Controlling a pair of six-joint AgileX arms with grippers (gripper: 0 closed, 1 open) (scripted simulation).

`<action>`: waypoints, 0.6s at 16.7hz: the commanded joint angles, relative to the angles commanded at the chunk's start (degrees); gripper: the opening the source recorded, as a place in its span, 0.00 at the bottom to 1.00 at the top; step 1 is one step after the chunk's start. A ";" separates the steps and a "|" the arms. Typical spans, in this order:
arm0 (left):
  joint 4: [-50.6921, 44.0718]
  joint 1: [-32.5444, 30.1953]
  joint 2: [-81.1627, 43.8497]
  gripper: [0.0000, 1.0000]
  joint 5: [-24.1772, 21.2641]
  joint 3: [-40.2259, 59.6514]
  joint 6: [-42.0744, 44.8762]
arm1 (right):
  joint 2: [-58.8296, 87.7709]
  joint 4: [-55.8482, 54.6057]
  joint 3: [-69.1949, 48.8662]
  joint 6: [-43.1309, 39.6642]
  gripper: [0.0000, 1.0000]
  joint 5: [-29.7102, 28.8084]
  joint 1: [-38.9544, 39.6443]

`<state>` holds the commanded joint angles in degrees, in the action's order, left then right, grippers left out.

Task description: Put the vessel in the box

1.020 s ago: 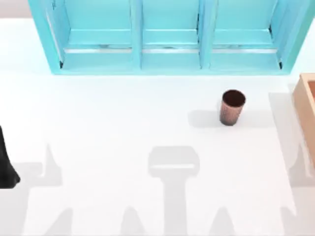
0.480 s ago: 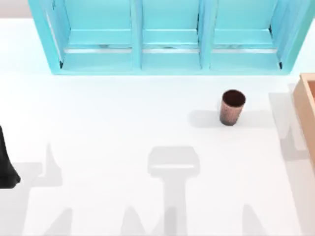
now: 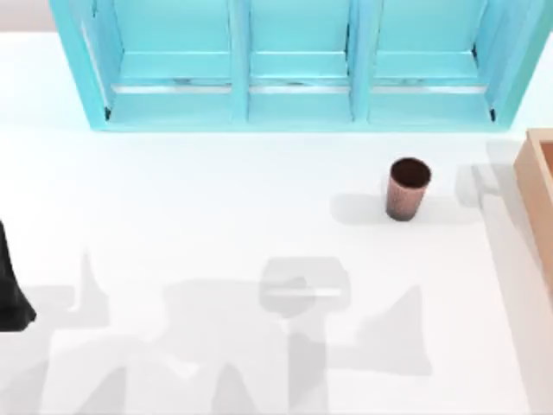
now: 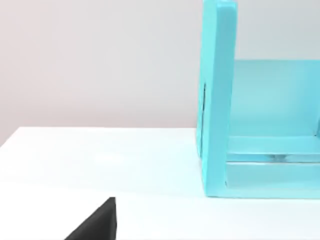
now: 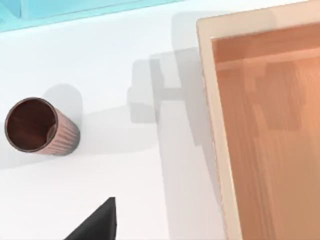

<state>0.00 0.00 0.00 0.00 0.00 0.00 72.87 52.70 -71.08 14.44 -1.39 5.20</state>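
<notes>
top view first: the vessel (image 3: 407, 188) stands upright on the white bench (image 3: 190, 207), right of centre, its dark inside facing up. it sits in front of the turquoise shelf unit (image 3: 294, 65), near the unit's right-hand bay but clear of it. the box (image 3: 537, 186) pokes in at the bench's right edge, tan walls, well apart from the vessel with bare bench between them. at the far left edge there's a dark piece of my left arm (image 3: 10, 290), low on the bench. grey shadows lie across the near part of the bench.

over to the left wrist view: the end wall of the shelf unit (image 4: 218, 100) rises from the bench (image 4: 100, 160), one open bay beside it, a plain wall behind. a black corner of the left hand (image 4: 95, 225) juts in at the edge; i can't tell how far its fingers are spread or whether it holds anything.

right wrist view now: looking down, the vessel (image 5: 40, 127) is upright on the bench (image 5: 120, 190), open mouth showing a dark brown inside. the box (image 5: 260, 130) lies nearby, thick pale rim, wood-grained floor, nothing in it. a black corner of the right hand (image 5: 95, 225) shows; its opening i can't tell either.
</notes>
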 joint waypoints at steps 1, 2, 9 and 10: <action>0.00 0.00 0.00 1.00 0.00 0.00 0.00 | 6.27 4.32 -5.38 0.51 1.00 -0.44 0.87; 0.00 0.00 0.00 1.00 0.00 0.00 0.00 | 12.43 8.48 -10.75 1.00 1.00 -0.83 1.80; 0.00 0.00 0.00 1.00 0.00 0.00 0.00 | 47.69 30.03 -45.14 4.19 1.00 -1.00 9.46; 0.00 0.00 0.00 1.00 0.00 0.00 0.00 | 51.08 31.81 -49.08 4.64 1.00 -0.67 10.53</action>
<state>0.00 0.00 0.00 0.00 0.00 0.00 123.95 84.51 -120.16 19.07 -2.06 15.73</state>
